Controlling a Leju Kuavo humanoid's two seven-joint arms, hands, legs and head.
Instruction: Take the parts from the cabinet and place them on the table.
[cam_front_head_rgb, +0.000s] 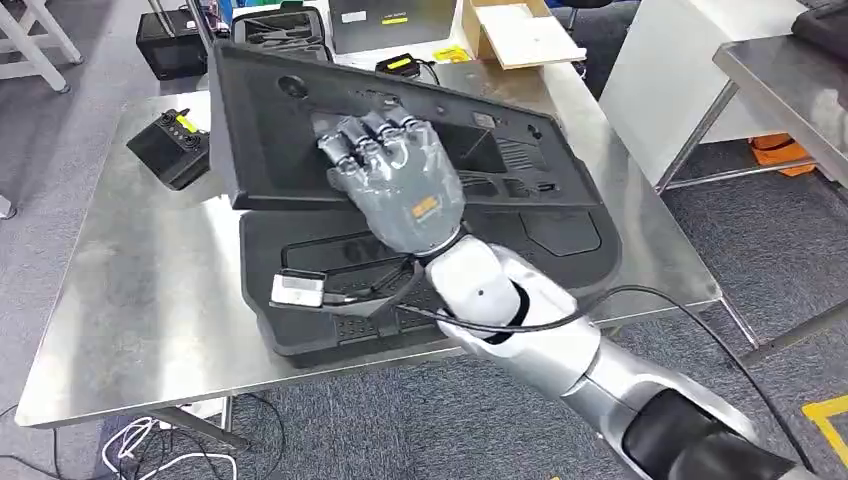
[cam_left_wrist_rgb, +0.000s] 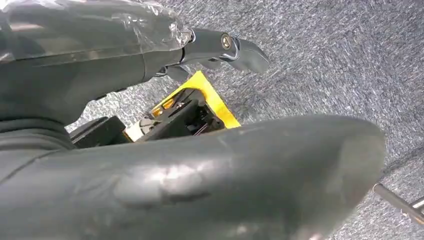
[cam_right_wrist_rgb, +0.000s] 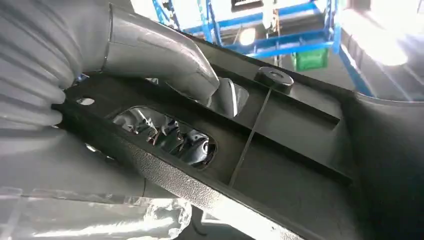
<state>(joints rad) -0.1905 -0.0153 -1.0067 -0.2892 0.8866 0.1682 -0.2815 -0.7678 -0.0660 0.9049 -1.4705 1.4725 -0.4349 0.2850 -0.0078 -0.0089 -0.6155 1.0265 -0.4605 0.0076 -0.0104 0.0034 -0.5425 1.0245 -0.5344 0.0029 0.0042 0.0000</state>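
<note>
no readable text, orange mark on right hand (cam_front_head_rgb: 400, 180) illegible

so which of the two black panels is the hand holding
The upper black panel, tilted up off the table. The right hand grips its near edge. The lower panel lies flat beneath it.

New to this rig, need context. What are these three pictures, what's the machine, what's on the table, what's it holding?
It is a two-legged humanoid robot with two silver arms and many-fingered hands. The head view looks down from high on its body at a steel table. Two large black moulded panels are there: the lower panel lies flat, and the upper panel is tilted above it, gripped by the right hand. A small black box sits near the table's far left corner. The right wrist view sits close behind that hand, its thumb hooked through an opening in the panel. The left wrist view looks down at grey carpet; that hand's state is unclear.
</note>
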